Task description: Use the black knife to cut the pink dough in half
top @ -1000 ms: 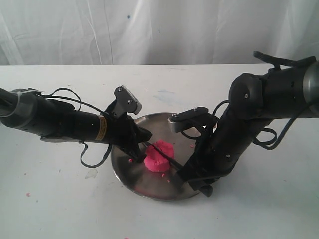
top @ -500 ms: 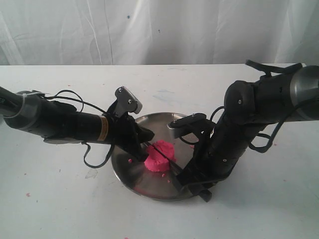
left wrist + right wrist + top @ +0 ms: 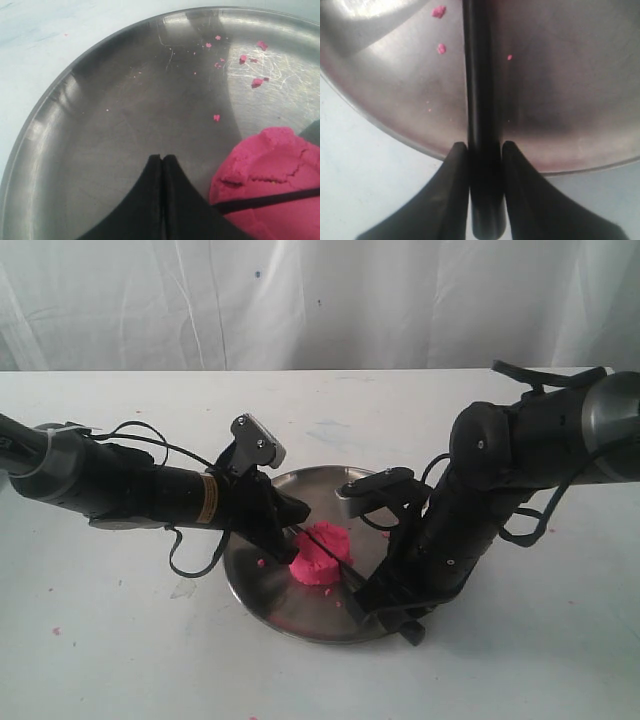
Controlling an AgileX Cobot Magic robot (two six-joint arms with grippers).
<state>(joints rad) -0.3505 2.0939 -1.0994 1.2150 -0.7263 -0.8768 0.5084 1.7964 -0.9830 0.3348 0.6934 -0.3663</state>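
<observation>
The pink dough [image 3: 312, 566] is a round lump in the middle of the steel plate [image 3: 250, 585]. The black knife [image 3: 345, 567] lies slanted across its top, and the blade has sunk into a groove. My right gripper [image 3: 368, 590] is shut on the knife's handle at the plate's near right rim. In the right wrist view the handle [image 3: 481, 75] sits between both fingers of that gripper [image 3: 482, 147]. My left gripper [image 3: 290, 528] is shut at the blade's far end. In the left wrist view the thin blade [image 3: 270, 199] crosses the dough [image 3: 270, 160] and disappears under a finger of the left gripper [image 3: 162, 157].
Tiny pink crumbs [image 3: 257, 81] lie scattered on the plate [image 3: 125, 100], and a few more [image 3: 262, 563] lie near its left rim. The white table [image 3: 120, 640] surrounds the plate. A white curtain [image 3: 300, 300] hangs behind. Both black arms crowd over the plate.
The right arm shifted left and down, and the blade pressed from the top of the dough into it. Over the last half second almost nothing moved.
</observation>
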